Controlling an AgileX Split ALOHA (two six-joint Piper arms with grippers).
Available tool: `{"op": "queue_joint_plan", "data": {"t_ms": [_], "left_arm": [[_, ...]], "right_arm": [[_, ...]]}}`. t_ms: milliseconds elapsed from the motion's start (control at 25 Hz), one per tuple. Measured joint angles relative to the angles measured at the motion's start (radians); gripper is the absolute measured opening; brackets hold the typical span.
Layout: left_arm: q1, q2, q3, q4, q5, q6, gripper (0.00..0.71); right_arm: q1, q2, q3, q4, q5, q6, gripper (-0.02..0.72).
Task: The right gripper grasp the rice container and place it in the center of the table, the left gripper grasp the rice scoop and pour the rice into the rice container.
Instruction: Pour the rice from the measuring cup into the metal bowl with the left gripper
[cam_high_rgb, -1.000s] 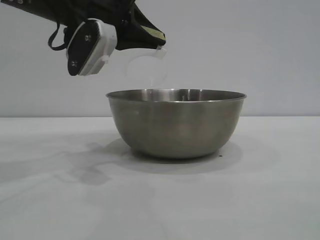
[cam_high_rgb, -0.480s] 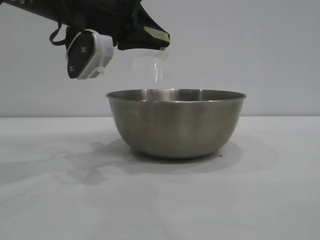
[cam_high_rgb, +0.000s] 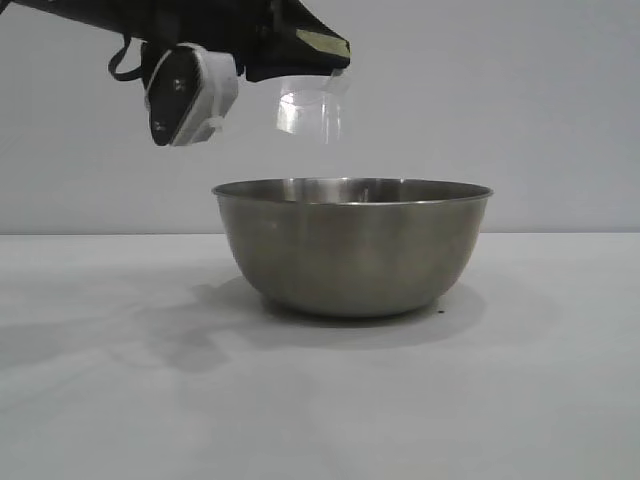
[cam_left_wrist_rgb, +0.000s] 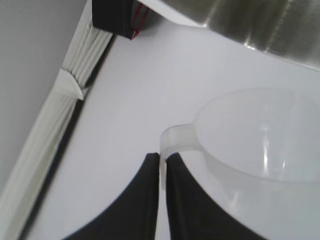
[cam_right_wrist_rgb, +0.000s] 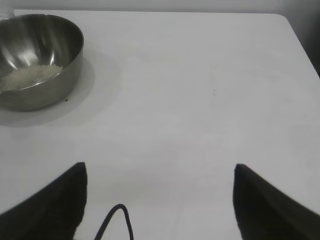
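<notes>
Aloft, left hand (cam_left_wrist_rgb: 161, 162): fingers pinched tight on the side handle of the rice scoop (cam_high_rgb: 310, 105), a clear plastic cup held above the near-left rim of the rice container (cam_high_rgb: 352, 245). Rice container: steel bowl standing on the white bench (cam_high_rgb: 520, 380), rice (cam_right_wrist_rgb: 27, 76) lying in its bottom. Right hand (cam_right_wrist_rgb: 160, 200): fingers spread wide, holding nothing, over bare bench well apart from the bowl.

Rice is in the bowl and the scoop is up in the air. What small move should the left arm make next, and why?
Probably lift the rice scoop higher and back to the left, away from the rice container, turning it upright. The scoop looks empty, the rice lies in the container, and the left end effector pinches the scoop's handle above the rim.
</notes>
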Motion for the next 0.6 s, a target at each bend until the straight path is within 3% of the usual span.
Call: {"op": "queue_joint_plan", "data": {"t_ms": [200, 400, 600], "left_arm": [[0.0, 0.0, 0.0, -0.248, -0.088, -0.323, 0.0], [0.0, 0.0, 0.0, -0.602, -0.143, -0.62, 0.0], [0.0, 0.0, 0.0, -0.875, -0.144, -0.793, 0.0]], "right_arm": [[0.0, 0.0, 0.0, 0.0, 0.0, 0.0, 0.549], [0.0, 0.0, 0.0, 0.0, 0.0, 0.0, 0.549], [0.0, 0.0, 0.0, 0.0, 0.0, 0.0, 0.549]]}}
